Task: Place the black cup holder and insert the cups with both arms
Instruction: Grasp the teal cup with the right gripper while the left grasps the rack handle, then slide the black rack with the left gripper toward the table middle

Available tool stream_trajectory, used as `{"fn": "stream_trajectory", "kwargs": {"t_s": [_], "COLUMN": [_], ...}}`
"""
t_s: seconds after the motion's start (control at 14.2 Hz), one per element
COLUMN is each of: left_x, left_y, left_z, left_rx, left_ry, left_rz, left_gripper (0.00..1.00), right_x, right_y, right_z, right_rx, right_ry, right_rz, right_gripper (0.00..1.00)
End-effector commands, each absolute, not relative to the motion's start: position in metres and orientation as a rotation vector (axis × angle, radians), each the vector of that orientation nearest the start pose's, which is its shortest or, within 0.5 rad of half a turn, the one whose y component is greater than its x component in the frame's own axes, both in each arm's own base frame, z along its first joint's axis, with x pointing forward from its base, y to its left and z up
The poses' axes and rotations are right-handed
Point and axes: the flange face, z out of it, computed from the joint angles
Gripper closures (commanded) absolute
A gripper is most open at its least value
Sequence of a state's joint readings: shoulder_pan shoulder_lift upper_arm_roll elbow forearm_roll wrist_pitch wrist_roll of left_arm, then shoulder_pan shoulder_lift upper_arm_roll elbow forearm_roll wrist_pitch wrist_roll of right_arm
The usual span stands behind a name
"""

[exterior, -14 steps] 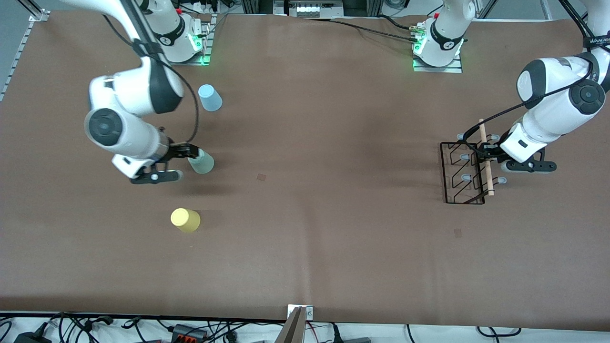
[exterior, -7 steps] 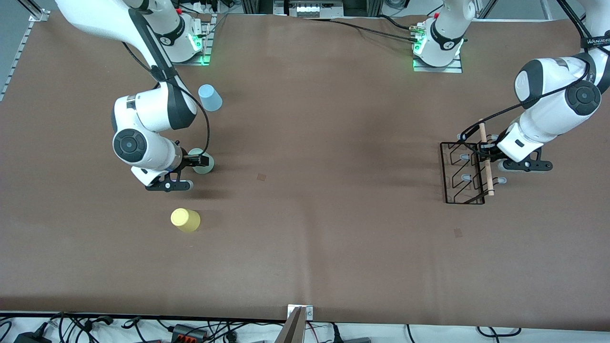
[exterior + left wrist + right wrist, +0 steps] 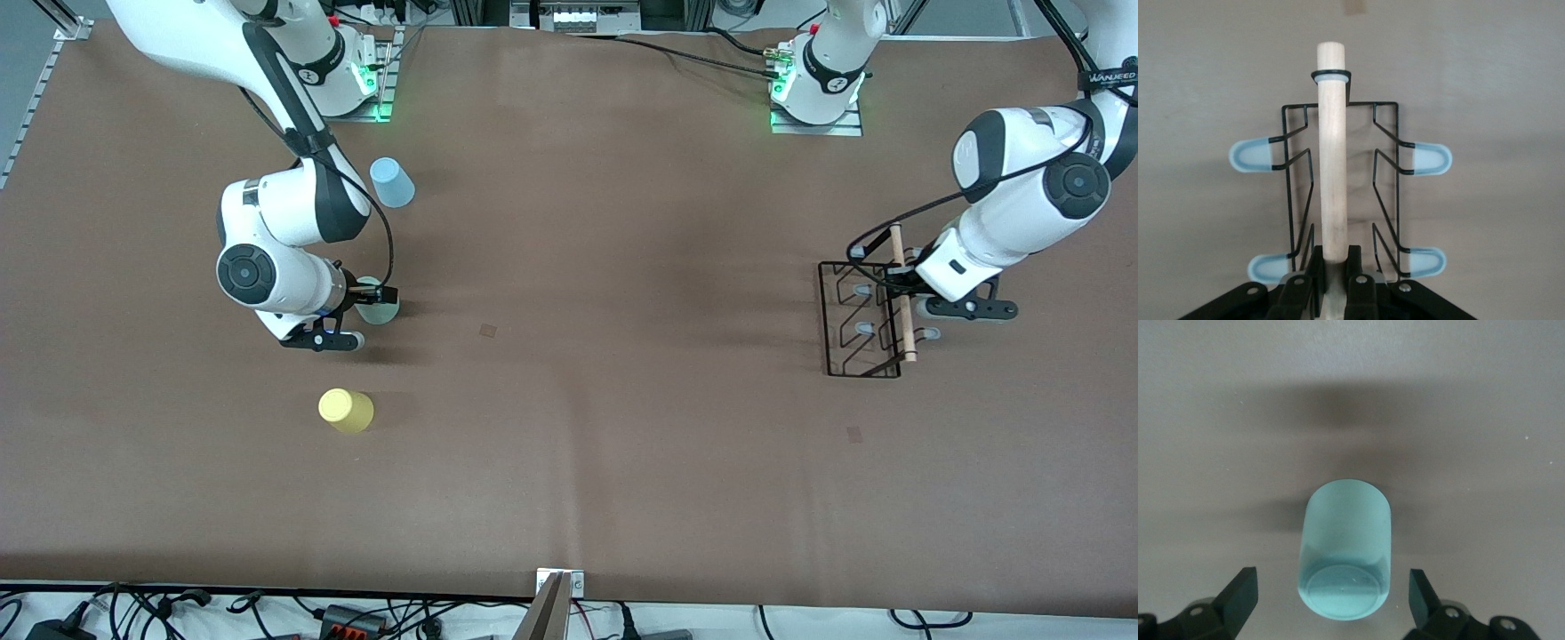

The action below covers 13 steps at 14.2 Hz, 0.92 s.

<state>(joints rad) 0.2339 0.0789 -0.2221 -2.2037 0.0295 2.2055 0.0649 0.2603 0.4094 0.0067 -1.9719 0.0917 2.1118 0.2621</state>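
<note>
Cups come first, near to far: the yellow cup point(image 3: 346, 411) stands nearest the front camera at the right arm's end of the table point(image 3: 587, 427). Farther is the mint-green cup point(image 3: 379, 305), upside down, between the wide-open fingers of the right gripper point(image 3: 372, 292), not yet gripped; closing on it seems the next move. Farthest is the light blue cup point(image 3: 392, 182). The left gripper point(image 3: 1333, 270) is closed on the wooden rod point(image 3: 1331, 153) of the black cup holder point(image 3: 861, 318), which apparently needs placing.
</note>
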Motion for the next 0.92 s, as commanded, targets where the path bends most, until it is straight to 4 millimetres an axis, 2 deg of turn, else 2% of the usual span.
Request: {"fn": "stream_trajectory", "kwargs": {"t_s": [0.0, 0.07, 0.21, 0.42, 0.56, 0.64, 0.78, 0.85], "left_x": [0.546, 0.549, 0.548, 0.551, 0.56, 0.561, 0.553, 0.545], "left_y": [-0.043, -0.062, -0.119, -0.203, -0.263, -0.29, -0.349, -0.38], "left_z": [0.396, 0.403, 0.415, 0.406, 0.403, 0.401, 0.402, 0.4], "left_rx": [-3.151, -3.163, -3.17, -3.233, -3.302, -3.328, -3.364, -3.374], "left_ry": [0.227, 0.262, 0.329, 0.232, 0.311, 0.298, 0.22, 0.173], "left_rz": [0.163, 0.164, 0.134, 0.177, 0.205, 0.225, 0.26, 0.279], "left_gripper": [0.99, 0.99, 0.99, 0.99, 0.99, 0.99, 0.99, 0.99], "right_x": [0.552, 0.552, 0.553, 0.554, 0.553, 0.553, 0.555, 0.555], "right_y": [0.156, 0.155, 0.155, 0.155, 0.155, 0.155, 0.155, 0.155], "right_z": [0.231, 0.226, 0.22, 0.217, 0.216, 0.216, 0.22, 0.224], "right_rx": [-3.099, -3.099, -3.1, -3.095, -3.096, -3.096, -3.094, -3.093], "right_ry": [0.113, 0.113, 0.122, 0.136, 0.141, 0.143, 0.136, 0.125], "right_rz": [0.453, 0.464, 0.462, 0.463, 0.468, 0.473, 0.475, 0.484], "right_gripper": [0.0, 0.0, 0.0, 0.0, 0.0, 0.15, 0.64, 0.67]}}
